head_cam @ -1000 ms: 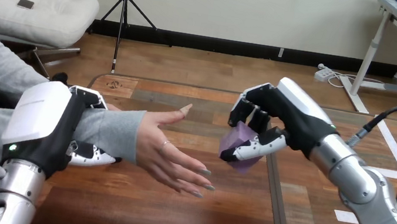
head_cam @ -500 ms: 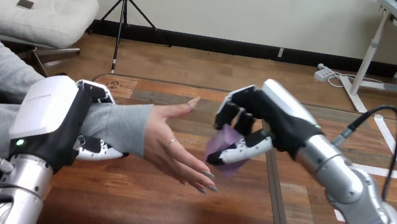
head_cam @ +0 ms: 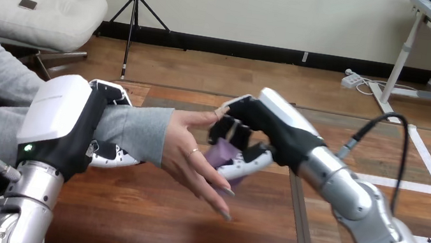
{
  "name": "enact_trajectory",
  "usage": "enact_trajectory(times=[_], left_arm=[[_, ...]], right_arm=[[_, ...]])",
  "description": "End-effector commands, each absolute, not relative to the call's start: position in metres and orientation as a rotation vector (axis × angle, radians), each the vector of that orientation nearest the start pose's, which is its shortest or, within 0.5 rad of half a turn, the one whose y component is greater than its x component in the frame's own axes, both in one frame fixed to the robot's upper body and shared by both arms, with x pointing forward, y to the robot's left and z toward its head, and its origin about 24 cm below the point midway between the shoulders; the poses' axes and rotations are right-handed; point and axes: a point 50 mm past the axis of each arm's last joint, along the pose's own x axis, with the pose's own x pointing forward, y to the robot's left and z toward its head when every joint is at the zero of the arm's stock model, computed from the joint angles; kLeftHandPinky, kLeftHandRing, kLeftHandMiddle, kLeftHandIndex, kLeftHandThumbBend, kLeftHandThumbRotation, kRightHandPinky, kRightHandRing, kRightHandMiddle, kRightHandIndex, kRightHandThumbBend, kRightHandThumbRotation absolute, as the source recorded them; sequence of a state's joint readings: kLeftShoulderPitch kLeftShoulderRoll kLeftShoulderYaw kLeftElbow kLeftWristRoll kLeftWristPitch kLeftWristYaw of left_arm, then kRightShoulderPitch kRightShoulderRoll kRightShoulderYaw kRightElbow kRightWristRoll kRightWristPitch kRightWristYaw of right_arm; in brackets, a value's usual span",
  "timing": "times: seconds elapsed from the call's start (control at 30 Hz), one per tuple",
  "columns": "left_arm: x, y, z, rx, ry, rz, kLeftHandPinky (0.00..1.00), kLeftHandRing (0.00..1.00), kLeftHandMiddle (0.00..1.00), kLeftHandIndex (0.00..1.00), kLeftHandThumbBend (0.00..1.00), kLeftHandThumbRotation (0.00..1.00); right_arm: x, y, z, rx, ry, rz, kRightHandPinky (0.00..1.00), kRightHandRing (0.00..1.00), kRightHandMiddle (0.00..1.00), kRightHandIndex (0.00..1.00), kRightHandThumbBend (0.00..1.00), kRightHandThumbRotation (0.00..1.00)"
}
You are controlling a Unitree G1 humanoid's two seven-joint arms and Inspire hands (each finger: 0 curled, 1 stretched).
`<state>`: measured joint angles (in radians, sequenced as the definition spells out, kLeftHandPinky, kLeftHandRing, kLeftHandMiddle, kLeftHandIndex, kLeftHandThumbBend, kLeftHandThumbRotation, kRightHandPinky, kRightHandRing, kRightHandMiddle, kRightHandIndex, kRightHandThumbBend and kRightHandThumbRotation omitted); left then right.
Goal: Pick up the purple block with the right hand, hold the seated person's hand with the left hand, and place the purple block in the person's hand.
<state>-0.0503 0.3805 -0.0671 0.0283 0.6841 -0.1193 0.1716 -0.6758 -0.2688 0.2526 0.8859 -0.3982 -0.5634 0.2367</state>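
Observation:
My right hand (head_cam: 263, 129) is shut on the purple block (head_cam: 220, 156), which is pinched between its thumb and curled fingers. It holds the block right at the palm of the person's hand (head_cam: 191, 156), which stretches from the left with fingers spread and pointing down to the right. The block touches or nearly touches that palm. My left hand (head_cam: 64, 125) is shut on the person's wrist, over the grey sleeve (head_cam: 131, 131), with its fingers (head_cam: 107, 157) curled under the forearm.
The wooden table (head_cam: 183, 233) runs under both arms, with bare boards in front of the hands. A dark seam (head_cam: 296, 230) runs down the table under my right forearm.
My right hand has carried the purple block left, from well apart to right against the person's palm. My left hand, with the person's wrist in it, has shifted slightly right.

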Motion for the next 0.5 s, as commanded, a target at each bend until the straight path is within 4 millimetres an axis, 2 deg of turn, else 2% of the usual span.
enact_trajectory(times=[0.0,0.47], left_arm=[[0.2777,0.1732,0.1049,0.989,-0.428,0.033,0.25,0.31,0.36,0.36,0.76,0.0],[0.2793,0.1713,0.1024,0.986,-0.417,0.031,0.26,0.32,0.37,0.37,0.76,0.0]], right_arm=[[0.363,-0.0952,0.1225,-0.803,-0.423,0.644,0.33,0.35,0.4,0.41,0.82,0.0],[0.3595,-0.0866,0.1323,-0.795,-0.459,0.666,0.33,0.35,0.4,0.41,0.82,0.0]])
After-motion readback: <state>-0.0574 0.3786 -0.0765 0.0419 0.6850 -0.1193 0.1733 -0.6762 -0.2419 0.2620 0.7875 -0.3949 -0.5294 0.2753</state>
